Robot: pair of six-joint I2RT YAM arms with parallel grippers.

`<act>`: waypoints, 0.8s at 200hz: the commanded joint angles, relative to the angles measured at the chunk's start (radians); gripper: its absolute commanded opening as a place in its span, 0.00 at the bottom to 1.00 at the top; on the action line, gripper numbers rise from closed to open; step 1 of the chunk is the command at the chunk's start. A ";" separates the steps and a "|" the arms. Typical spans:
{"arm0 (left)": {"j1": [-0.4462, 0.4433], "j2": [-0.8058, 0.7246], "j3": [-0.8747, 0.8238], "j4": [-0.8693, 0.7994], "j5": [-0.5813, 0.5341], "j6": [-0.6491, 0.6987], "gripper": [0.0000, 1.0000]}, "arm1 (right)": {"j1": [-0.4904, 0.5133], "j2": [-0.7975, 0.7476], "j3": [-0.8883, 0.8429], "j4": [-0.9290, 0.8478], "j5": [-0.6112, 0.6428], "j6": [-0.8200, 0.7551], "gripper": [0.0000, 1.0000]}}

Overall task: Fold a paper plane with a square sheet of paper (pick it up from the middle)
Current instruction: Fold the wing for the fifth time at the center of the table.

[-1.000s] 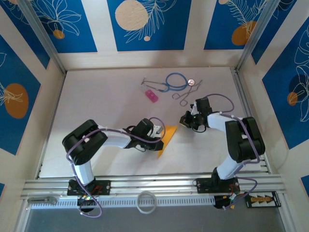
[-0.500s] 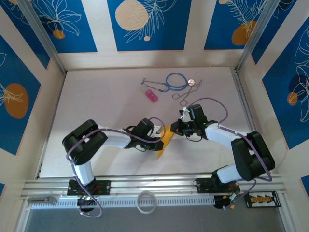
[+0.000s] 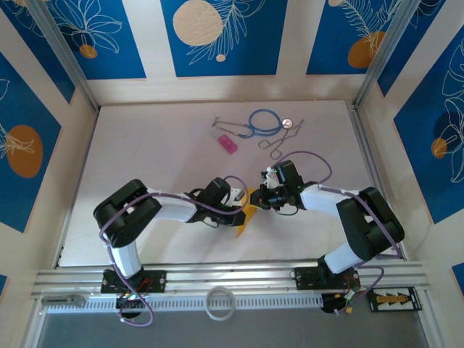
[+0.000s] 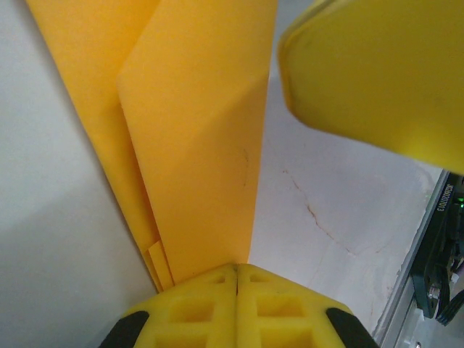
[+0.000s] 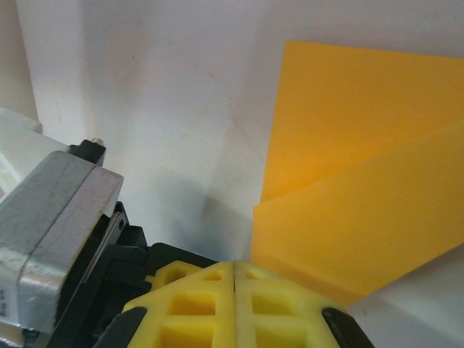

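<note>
A: Status, left end effector (image 4: 237, 275)?
B: Closed, yellow halves flush together. The tips sit right at one end of the paper (image 4: 196, 145). Can't tell if a layer is pinched between them or just pressed under them.
A: Right end effector (image 5: 235, 272)?
B: Closed too, no gap. The tips meet a corner of the paper; grip or mere touch, can't tell. From the left wrist, one of its yellow pads (image 4: 377, 72) hangs over bare counter just beside the paper's long edge.
A: Paper shape?
B: Orange-yellow, part folded. One flap laps over another along a straight crease, and thin extra layers show at one edge.
A: Location?
B: On the white counter (image 3: 145, 159), near the middle but toward the arms' side. It lies between the two end effectors, which nearly meet over it. A pointed end sticks out toward the near edge.
A: Other stuff?
B: Far side, well apart from the paper: pink block (image 3: 228, 143), blue tubing loop (image 3: 264, 120), metal scissor-type tool (image 3: 279, 141). White ring (image 3: 220, 303) on the rail by the arm bases.
</note>
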 commanded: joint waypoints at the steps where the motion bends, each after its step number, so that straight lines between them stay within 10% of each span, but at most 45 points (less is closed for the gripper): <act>1: -0.009 0.025 -0.046 -0.166 -0.040 0.008 0.00 | 0.011 0.031 0.007 0.015 -0.033 0.011 0.02; 160: -0.018 -0.093 0.054 -0.163 0.011 -0.023 0.09 | 0.008 0.142 -0.044 0.044 0.072 0.037 0.00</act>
